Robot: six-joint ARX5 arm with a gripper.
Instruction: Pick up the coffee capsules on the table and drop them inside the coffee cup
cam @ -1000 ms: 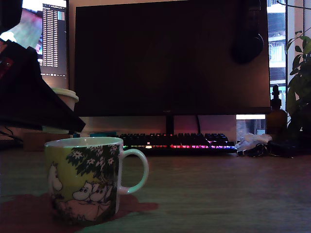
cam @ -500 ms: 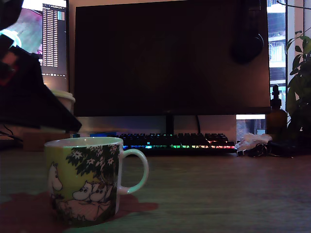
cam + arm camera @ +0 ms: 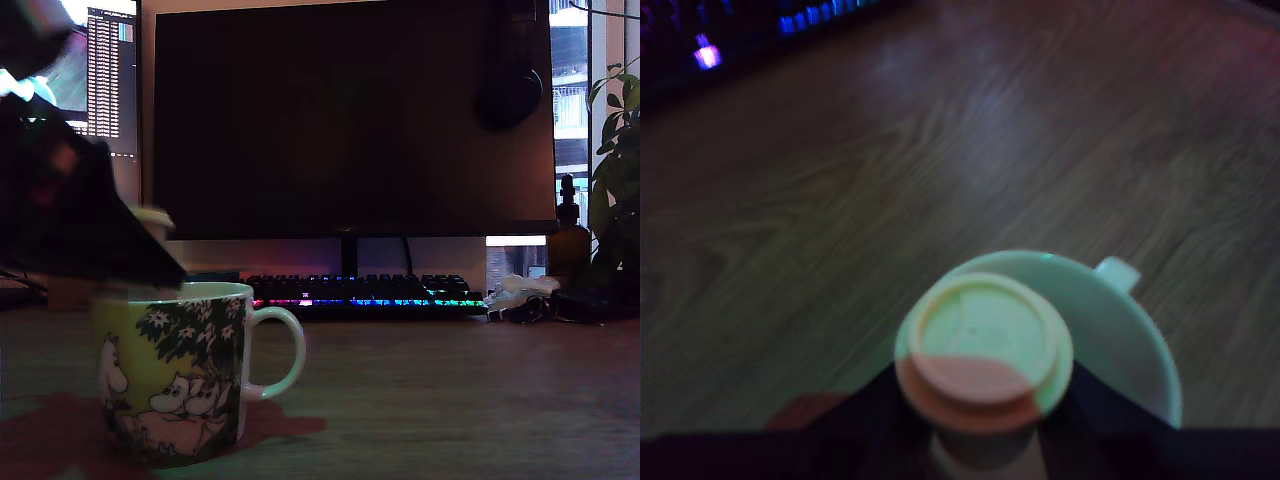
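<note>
on the dim wood-grain table [image 3: 940, 150] stands the coffee cup [image 3: 172, 372], near the exterior view's left, handle toward that view's right. directly above its white inside, the claw [image 3: 985, 410] is clamped on a pale coffee capsule [image 3: 983, 348], flat rim facing the wrist camera.

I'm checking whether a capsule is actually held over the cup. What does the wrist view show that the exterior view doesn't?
Only the wrist view shows the flat face of the cream coffee capsule gripped in the gripper, above the coffee cup's white inside. Only the exterior view shows the cup's printed outside, the dark monitor, the plant and the arm's dark bulk over the rim. Both show the capsule, the cup, its handle, the wooden table and the lit keyboard.
</note>
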